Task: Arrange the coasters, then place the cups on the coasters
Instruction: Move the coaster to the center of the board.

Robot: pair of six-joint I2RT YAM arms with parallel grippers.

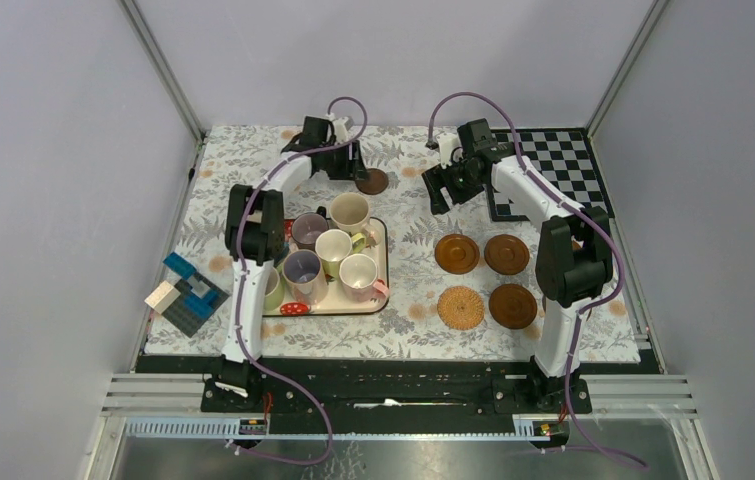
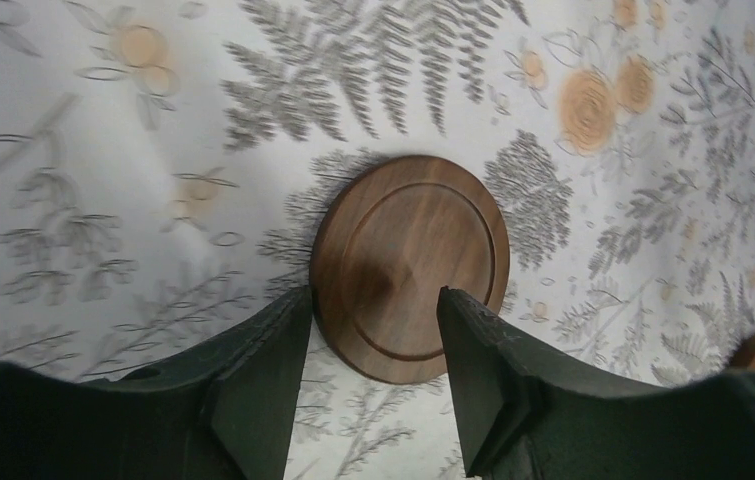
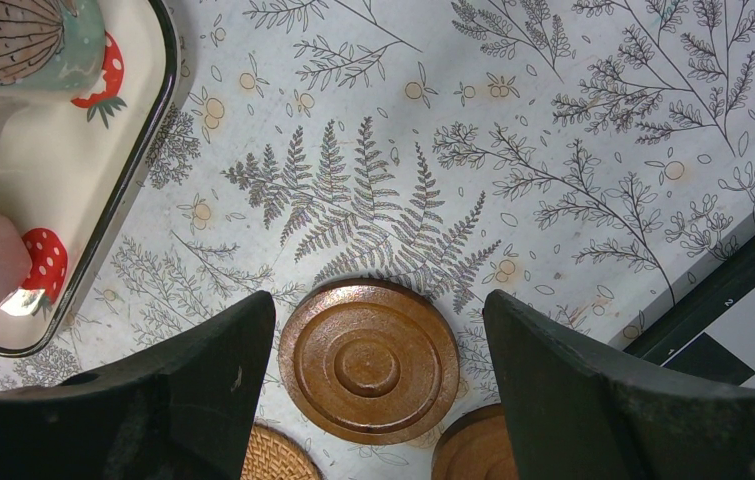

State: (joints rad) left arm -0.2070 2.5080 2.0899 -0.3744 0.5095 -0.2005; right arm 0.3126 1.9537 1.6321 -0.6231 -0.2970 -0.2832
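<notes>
A dark wood coaster [image 1: 372, 181] [image 2: 408, 265] lies on the fern-print cloth at the back middle. My left gripper [image 1: 358, 172] [image 2: 373, 300] is low over its near edge, open; one finger is at the rim and the other over its face. Further coasters sit at the right: a ringed one [image 1: 456, 253] [image 3: 368, 362], a woven one [image 1: 461, 307] [image 3: 275, 460] and two dark ones [image 1: 506, 254] [image 1: 513, 305]. My right gripper [image 1: 443, 190] [image 3: 378, 305] hangs open above the cloth behind the ringed coaster, holding nothing. Several cups [image 1: 334, 247] stand on the strawberry tray [image 1: 383, 262].
A checkerboard mat [image 1: 558, 165] [image 3: 753, 330] lies at the back right, beside my right arm. A pile of blue, grey and cream building blocks [image 1: 185, 290] sits at the cloth's left edge. The tray's rim [image 3: 143, 170] shows at the left of the right wrist view.
</notes>
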